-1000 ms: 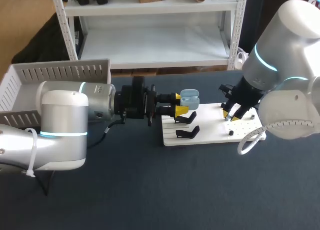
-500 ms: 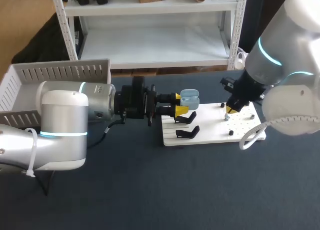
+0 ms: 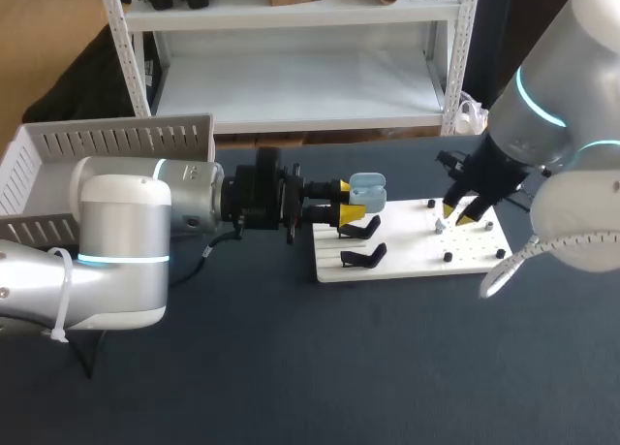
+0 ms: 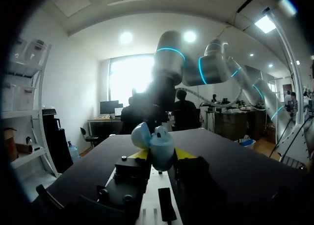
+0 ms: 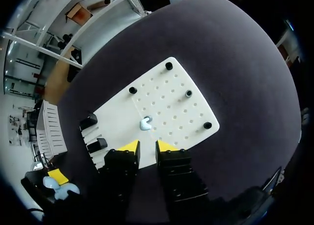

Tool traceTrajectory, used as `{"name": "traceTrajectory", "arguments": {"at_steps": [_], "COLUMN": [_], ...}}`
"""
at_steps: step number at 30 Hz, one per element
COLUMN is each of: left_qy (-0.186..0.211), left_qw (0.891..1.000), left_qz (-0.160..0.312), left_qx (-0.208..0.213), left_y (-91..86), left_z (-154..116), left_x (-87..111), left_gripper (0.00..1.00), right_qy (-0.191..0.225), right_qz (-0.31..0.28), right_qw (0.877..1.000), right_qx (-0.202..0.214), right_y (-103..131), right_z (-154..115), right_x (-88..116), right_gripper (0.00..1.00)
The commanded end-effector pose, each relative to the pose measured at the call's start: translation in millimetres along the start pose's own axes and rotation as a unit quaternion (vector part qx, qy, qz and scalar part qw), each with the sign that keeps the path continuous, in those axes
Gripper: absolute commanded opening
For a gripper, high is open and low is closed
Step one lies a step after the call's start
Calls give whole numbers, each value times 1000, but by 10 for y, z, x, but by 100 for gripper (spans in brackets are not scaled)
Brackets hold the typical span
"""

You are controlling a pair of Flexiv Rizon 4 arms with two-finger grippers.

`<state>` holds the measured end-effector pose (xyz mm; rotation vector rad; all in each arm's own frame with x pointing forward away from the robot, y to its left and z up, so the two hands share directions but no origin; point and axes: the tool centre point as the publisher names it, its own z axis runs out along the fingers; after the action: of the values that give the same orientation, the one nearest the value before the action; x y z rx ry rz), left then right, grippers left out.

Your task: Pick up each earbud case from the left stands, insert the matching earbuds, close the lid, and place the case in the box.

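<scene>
Left tool (image 3: pixel 347 202) pinches open blue case (image 3: pixel 366 189), frame centre; right tool (image 3: pixel 459 213) hangs slightly spread over white board (image 3: pixel 407 256), centre right, earbud (image 5: pixel 145 122) just ahead.

Pale blue case (image 3: pixel 366 185), white board (image 3: pixel 412 257) (dotted with holes), dark blue table (image 3: pixel 291 367)

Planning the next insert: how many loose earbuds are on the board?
1: an earbud on the white board, just ahead of the right gripper; others may be hidden.
</scene>
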<state>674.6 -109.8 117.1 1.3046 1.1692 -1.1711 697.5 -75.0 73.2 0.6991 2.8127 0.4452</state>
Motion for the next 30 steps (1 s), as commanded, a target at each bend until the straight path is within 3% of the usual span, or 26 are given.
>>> {"name": "traceTrajectory", "arguments": {"at_steps": [1,2,4,11,30], "left_qy": [-1,-1,-1,-1,-1], "left_qw": [1000,1000,1000,1000,1000], "left_qz": [1,1,1,1,1], "left_qx": [-1,-1,-1,-1,-1], "left_y": [1,1,1,1,1], "left_z": [2,2,2,2,2], "left_x": [8,8,8,8,8], "left_gripper": [0,0,0,0,0], "right_qy": [-1,-1,0,-3,-13], "right_qz": [-3,-3,-2,5,60], "right_qw": [1000,1000,1000,999,994], "right_qx": [15,19,24,50,91], "right_y": [65,77,93,111,44], "right_z": [74,101,133,253,402], "right_x": [39,35,23,-35,-148], "right_gripper": [50,59,60,49,40]}}
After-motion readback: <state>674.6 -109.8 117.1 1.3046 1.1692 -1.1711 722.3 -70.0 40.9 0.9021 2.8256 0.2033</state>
